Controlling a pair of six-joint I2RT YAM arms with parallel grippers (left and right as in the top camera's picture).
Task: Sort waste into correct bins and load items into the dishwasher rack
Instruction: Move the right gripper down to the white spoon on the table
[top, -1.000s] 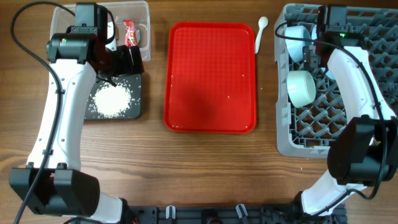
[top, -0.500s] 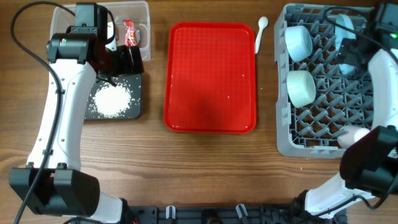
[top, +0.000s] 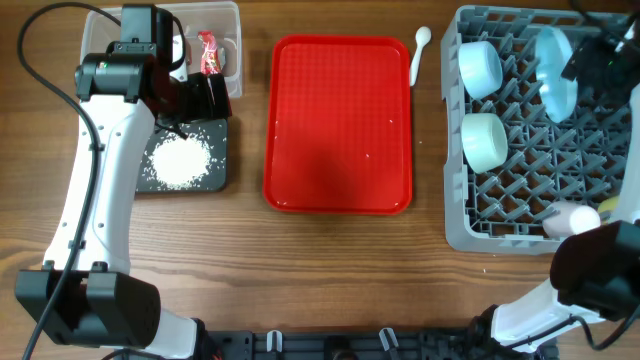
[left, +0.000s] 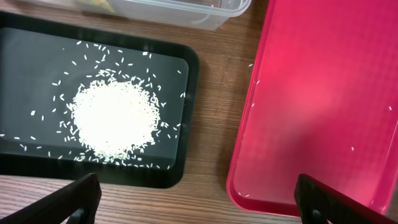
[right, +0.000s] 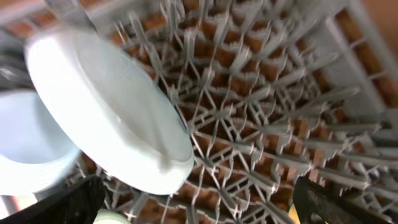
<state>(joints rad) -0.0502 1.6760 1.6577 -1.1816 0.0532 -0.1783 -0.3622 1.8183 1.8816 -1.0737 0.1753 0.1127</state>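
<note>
Found tub (top: 230, 30) at back left, wrappers (top: 208, 55) inside, shallow tray (top: 218, 175) in front with grains (top: 180, 160) heaped in it. Saw serving tray (top: 338, 125) at centre, spoon (top: 419, 50) beside its back right corner, rack (top: 530, 200) at far right. Noted back bowl (top: 479, 68) and front bowl (top: 484, 140) along rack's left side, plate (top: 555, 68) right of back bowl.

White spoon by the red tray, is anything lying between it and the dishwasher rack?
Nothing visible does. The white spoon lies on the table between the red tray and the dishwasher rack, with only the rack's wall to clear. Just inside, a bowl fills the nearest corner.
</note>
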